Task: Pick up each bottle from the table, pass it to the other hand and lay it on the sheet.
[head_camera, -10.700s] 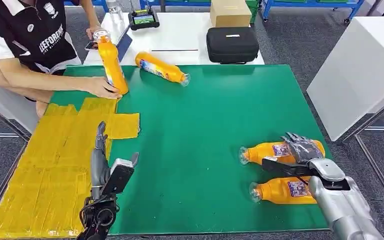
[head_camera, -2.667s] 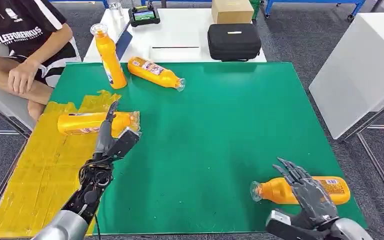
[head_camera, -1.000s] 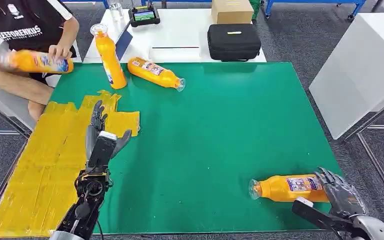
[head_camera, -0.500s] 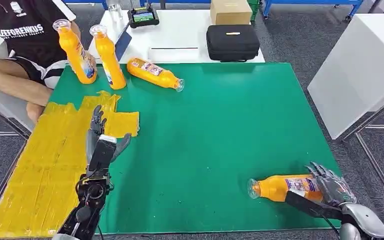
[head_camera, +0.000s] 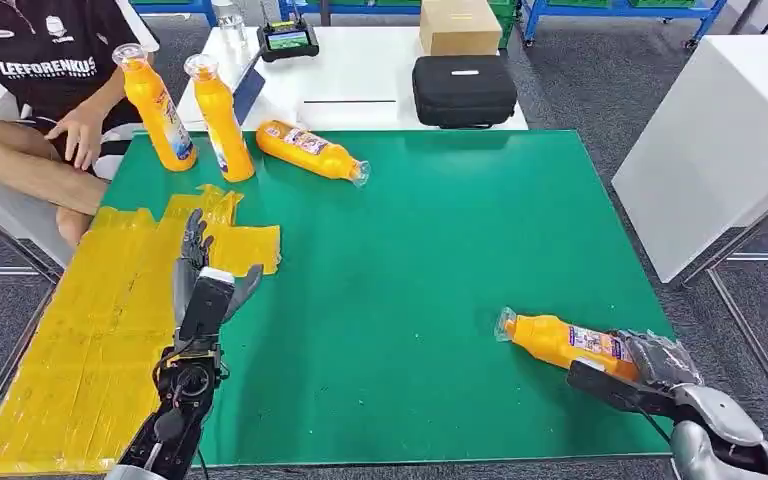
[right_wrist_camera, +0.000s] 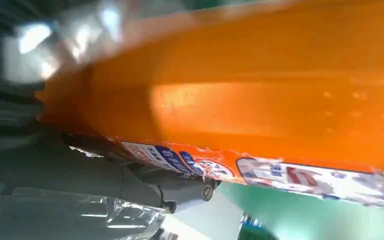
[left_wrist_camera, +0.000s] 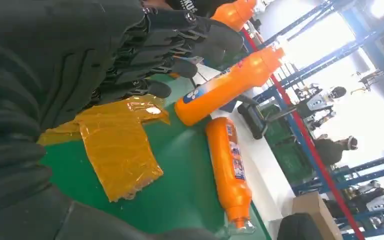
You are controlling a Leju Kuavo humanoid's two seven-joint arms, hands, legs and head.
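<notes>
An orange bottle (head_camera: 558, 340) lies tilted near the green table's front right, its neck pointing left. My right hand (head_camera: 657, 362) grips its base end; close up, the bottle (right_wrist_camera: 260, 100) lies against the hand. My left hand (head_camera: 203, 283) hovers with fingers (left_wrist_camera: 180, 45) spread and nothing in it, over the right edge of the yellow sheet (head_camera: 80, 340). Two orange bottles (head_camera: 158, 100) (head_camera: 220, 118) stand upright at the far left, and a third (head_camera: 310, 150) lies beside them. The nearer upright bottle (left_wrist_camera: 227, 87), the lying bottle (left_wrist_camera: 230, 165) and the sheet (left_wrist_camera: 117, 150) also appear in the left wrist view.
A person sits at the far left, one hand (head_camera: 78, 132) near the upright bottles. Behind the green mat (head_camera: 440, 260) a white table (head_camera: 360, 80) carries a black case (head_camera: 463, 90) and a cardboard box (head_camera: 458, 25). A white cabinet (head_camera: 720, 130) stands at the right.
The bottle laid on the sheet was taken by the person and stood at the far left. My right hand closed on the last bottle, which has tilted and shifted. The left hand holds still.
</notes>
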